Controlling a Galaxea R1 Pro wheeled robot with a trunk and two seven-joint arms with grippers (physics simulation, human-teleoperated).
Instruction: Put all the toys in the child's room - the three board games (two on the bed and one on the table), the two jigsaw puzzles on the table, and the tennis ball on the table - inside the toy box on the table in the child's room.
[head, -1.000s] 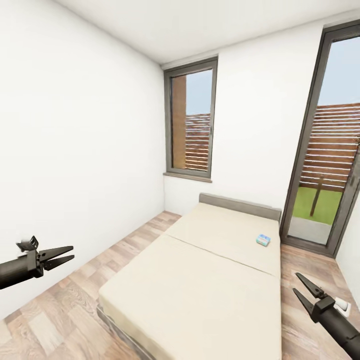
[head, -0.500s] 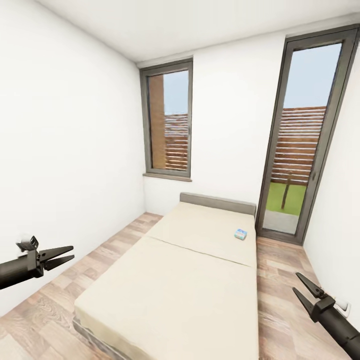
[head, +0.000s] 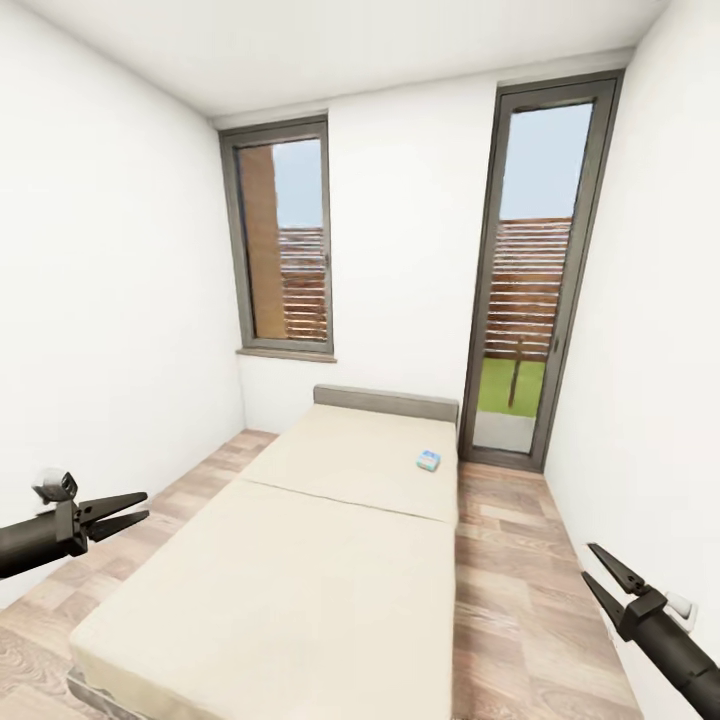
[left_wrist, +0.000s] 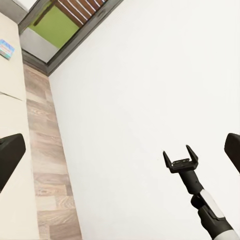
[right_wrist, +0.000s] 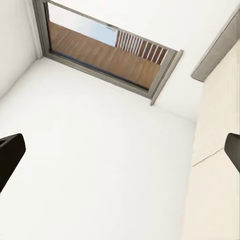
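A grey-framed window (head: 281, 240) and tall glass door (head: 525, 275) face a slatted fence (head: 527, 288).

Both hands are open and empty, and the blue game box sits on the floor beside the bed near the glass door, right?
Not quite. The blue game box lies on the bed, near its far right edge, not on the floor; the head view shows it. The left hand and right hand are indeed open and empty.
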